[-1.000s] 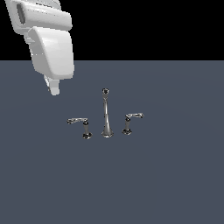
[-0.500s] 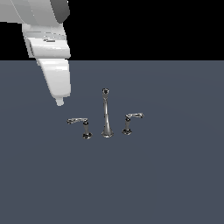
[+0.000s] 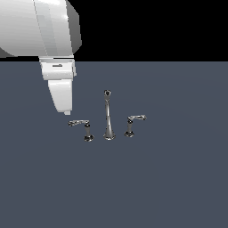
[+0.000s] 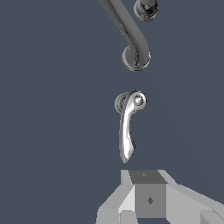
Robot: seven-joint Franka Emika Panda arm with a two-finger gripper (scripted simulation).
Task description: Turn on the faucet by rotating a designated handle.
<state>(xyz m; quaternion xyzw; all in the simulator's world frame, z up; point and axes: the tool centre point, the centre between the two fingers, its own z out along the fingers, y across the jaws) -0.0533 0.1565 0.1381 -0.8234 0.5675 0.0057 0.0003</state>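
Note:
The chrome faucet (image 3: 107, 116) stands mid-scene on the grey floor, with a tall spout and a dark knob tip. The handle (image 3: 79, 123), with the longer lever arm, is on the exterior view's left of the spout, on a short post (image 3: 88, 136). My gripper (image 3: 65, 110) hangs just above and to the left of the lever's free end, not touching it. In the wrist view the handle (image 4: 127, 131) points its tip toward my gripper (image 4: 146, 176), a small gap between them. The fingers look pressed together, holding nothing.
A shorter chrome handle (image 3: 135, 119) stands on the spout's other side, seen at the frame edge as the shorter handle (image 4: 145, 8) beyond the spout (image 4: 131, 37) in the wrist view. The flat grey floor (image 3: 169, 178) surrounds the set. The bulky white arm (image 3: 40, 26) fills the upper left.
The arm has come down and slightly toward the exterior view's right, bringing the gripper tip close to the long lever's end. The faucet parts have not moved.

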